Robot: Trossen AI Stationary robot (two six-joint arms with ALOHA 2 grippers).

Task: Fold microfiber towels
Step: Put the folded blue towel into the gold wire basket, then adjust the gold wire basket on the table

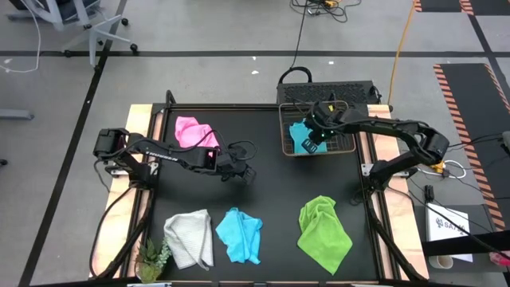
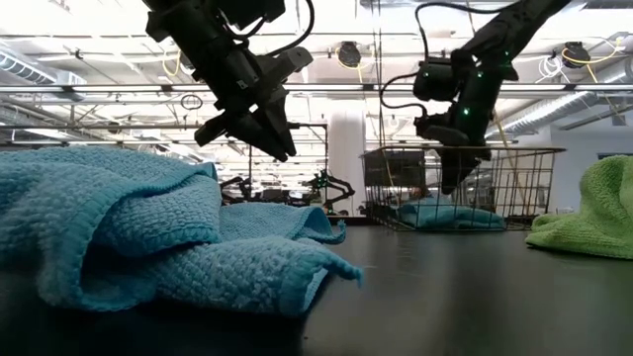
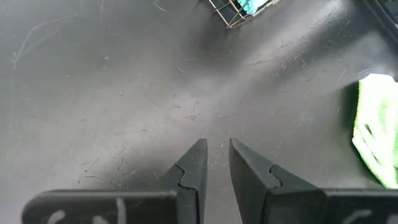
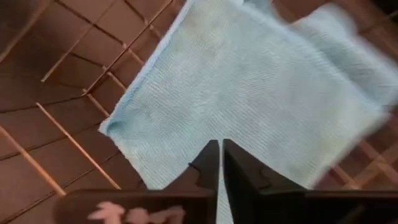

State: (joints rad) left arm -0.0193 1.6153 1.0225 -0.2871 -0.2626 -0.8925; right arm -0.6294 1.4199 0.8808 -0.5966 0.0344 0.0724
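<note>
Five microfiber towels in sight. Folded light blue towel [image 1: 301, 135] lying flat in the wire basket [image 1: 344, 147] at 1 o'clock on the tabletop [image 1: 271, 187]. Pink towel [image 1: 194, 131] crumpled at 11 o'clock. White-grey towel [image 1: 190, 237], second light blue towel [image 1: 240, 234] and lime green towel [image 1: 323, 230] rumpled along the near edge, from 7 to 5 o'clock.

Right gripper [image 4: 220, 163] down inside the basket, directly over the folded blue towel; fingers shut together, no cloth visibly pinched between them. Left gripper [image 3: 217, 158] hovering above bare tabletop near centre, fingers only narrowly apart, holding nothing.

Handling judgement: light, soft, limp terry cloth; no stiffness, so bound to sag and drape from any single pinch. Nap grippy rather than slippery, nothing fragile. Best hold likely at a corner or hemmed edge, one layer only. For folding, two adjacent corners pinched, one per arm, to keep the edge taut. Bunched folds on the green and blue heaps likely to need spreading flat first.
</note>
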